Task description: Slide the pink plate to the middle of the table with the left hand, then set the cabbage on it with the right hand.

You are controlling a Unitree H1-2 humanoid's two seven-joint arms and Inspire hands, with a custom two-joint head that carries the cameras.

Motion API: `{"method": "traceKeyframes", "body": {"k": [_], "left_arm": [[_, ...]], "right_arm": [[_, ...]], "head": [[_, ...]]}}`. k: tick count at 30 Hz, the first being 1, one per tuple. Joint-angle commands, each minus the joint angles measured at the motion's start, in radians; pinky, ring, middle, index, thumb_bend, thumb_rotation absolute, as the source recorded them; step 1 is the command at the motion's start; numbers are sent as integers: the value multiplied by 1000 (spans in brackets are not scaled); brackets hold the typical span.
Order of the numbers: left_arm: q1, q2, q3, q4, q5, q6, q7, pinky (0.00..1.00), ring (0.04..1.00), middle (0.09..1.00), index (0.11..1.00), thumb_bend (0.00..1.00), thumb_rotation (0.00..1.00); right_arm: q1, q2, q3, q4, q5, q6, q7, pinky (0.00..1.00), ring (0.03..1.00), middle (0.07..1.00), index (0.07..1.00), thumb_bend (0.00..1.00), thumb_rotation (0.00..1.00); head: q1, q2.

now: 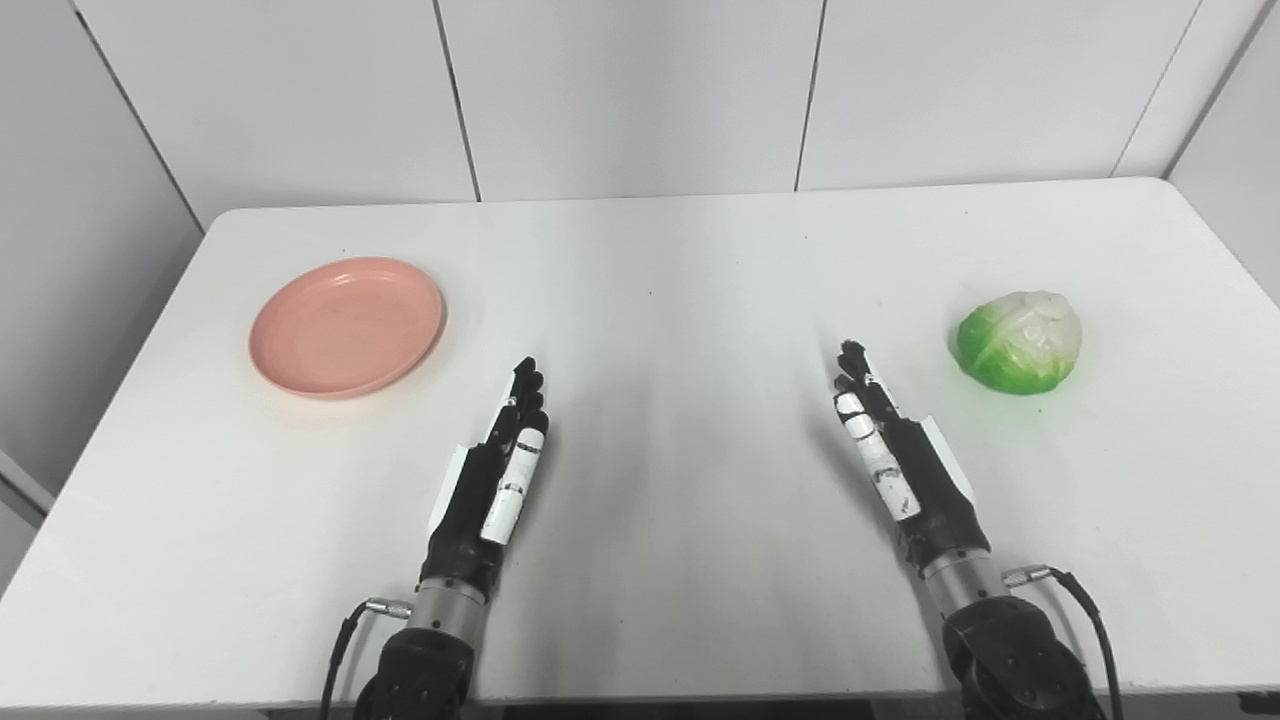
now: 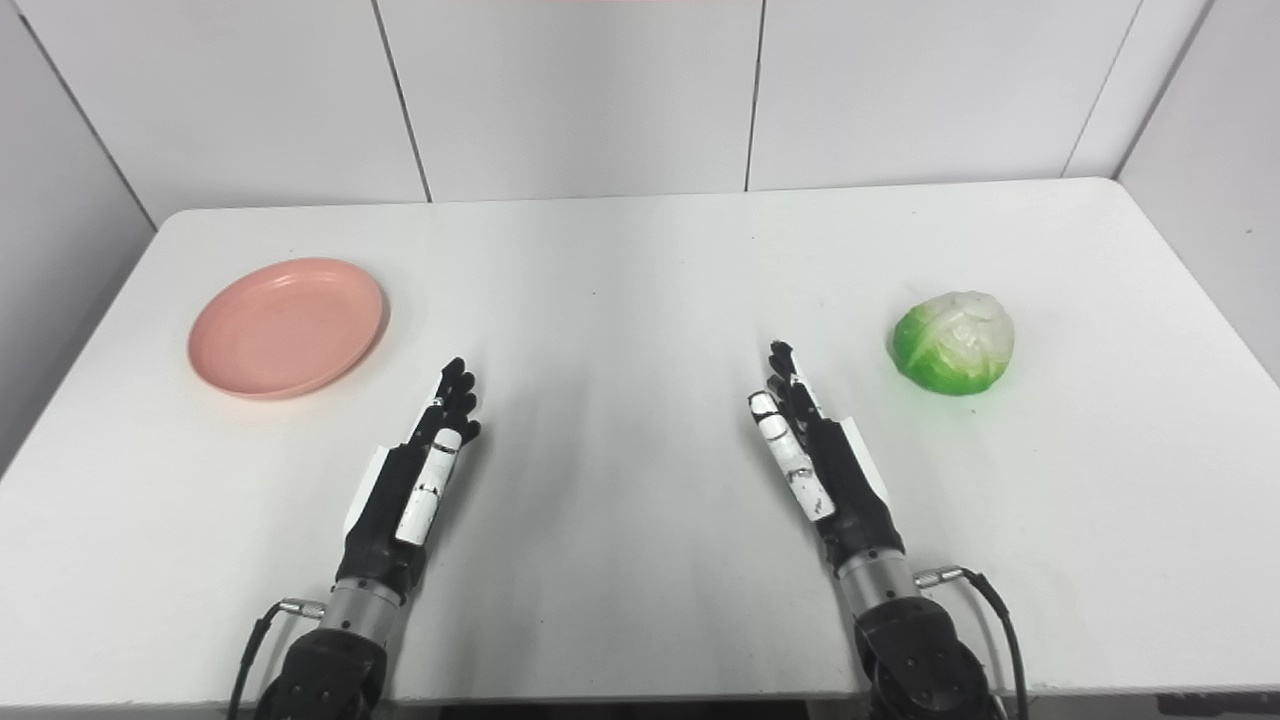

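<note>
A round pink plate (image 1: 347,326) lies flat on the left part of the white table (image 1: 660,300). A green and white cabbage (image 1: 1019,341) sits on the right part. My left hand (image 1: 497,472) rests near the front edge, below and right of the plate and apart from it, open with fingers stretched forward and holding nothing. My right hand (image 1: 893,458) is likewise open and holding nothing, below and left of the cabbage, with a gap between them.
White wall panels (image 1: 640,90) stand right behind the table's far edge. Cables run from both wrists at the front edge. A wide stretch of bare tabletop lies between the two hands.
</note>
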Motion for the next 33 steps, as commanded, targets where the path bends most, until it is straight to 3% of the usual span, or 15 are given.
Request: {"method": "traceKeyframes", "body": {"k": [1, 21, 26, 33], "left_arm": [[-12, 7, -1, -17, 5, 28, -3, 959, 990, 997, 990, 369, 1000], [-14, 8, 0, 3, 13, 1, 7, 945, 978, 987, 983, 366, 1000], [-16, -2, -7, 21, 13, -6, 9, 949, 977, 985, 986, 375, 1000], [-42, -17, -29, 164, 36, -125, 40, 953, 981, 990, 984, 456, 1000]], "right_arm": [[-14, -3, 7, -8, 3, -24, 8, 989, 978, 999, 1000, 306, 1000], [-13, -2, 7, -13, 7, -16, 9, 991, 976, 997, 1000, 309, 1000], [-12, -10, 4, 9, 7, -36, 10, 986, 974, 997, 1000, 306, 1000], [-12, -44, -10, 63, 38, -98, 31, 1000, 985, 1000, 1000, 272, 1000]], "head": [[2, 2], [5, 1], [69, -37], [228, -135]]}}
